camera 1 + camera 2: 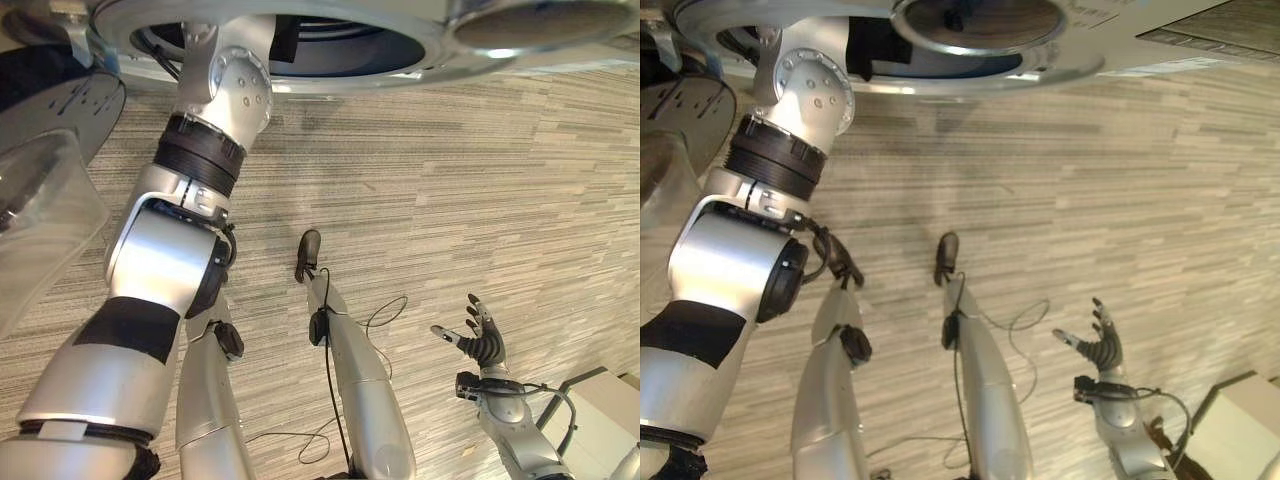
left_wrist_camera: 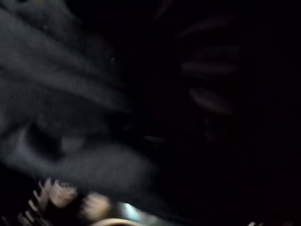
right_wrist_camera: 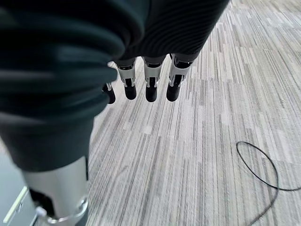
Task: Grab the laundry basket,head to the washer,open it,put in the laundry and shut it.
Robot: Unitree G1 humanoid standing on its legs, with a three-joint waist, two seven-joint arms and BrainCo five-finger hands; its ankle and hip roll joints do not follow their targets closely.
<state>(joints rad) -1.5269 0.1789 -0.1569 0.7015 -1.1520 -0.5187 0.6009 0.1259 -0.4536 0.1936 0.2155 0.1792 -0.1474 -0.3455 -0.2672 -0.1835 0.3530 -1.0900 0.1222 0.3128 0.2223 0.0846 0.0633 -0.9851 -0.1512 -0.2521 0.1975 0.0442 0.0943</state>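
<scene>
The washer's round silver-rimmed opening (image 1: pixel 300 70) fills the top of the left eye view. My left arm (image 1: pixel 215 110) reaches up into the dark drum, and its hand is hidden inside. In the left wrist view, dim grey folds of laundry (image 2: pixel 70 99) lie in the dark close to the hand. The open door, with its clear bowl-shaped window (image 1: pixel 40 220), stands at the far left. My right hand (image 1: pixel 485 340) hangs low on the right above the floor, open with spread fingers (image 3: pixel 150 84) and holding nothing.
Striped grey carpet (image 1: pixel 480 200) covers the floor below the washer. A round silver-rimmed dial knob sits at the top beside the opening. A white box (image 1: pixel 600 410) stands at the lower right, close to my right arm.
</scene>
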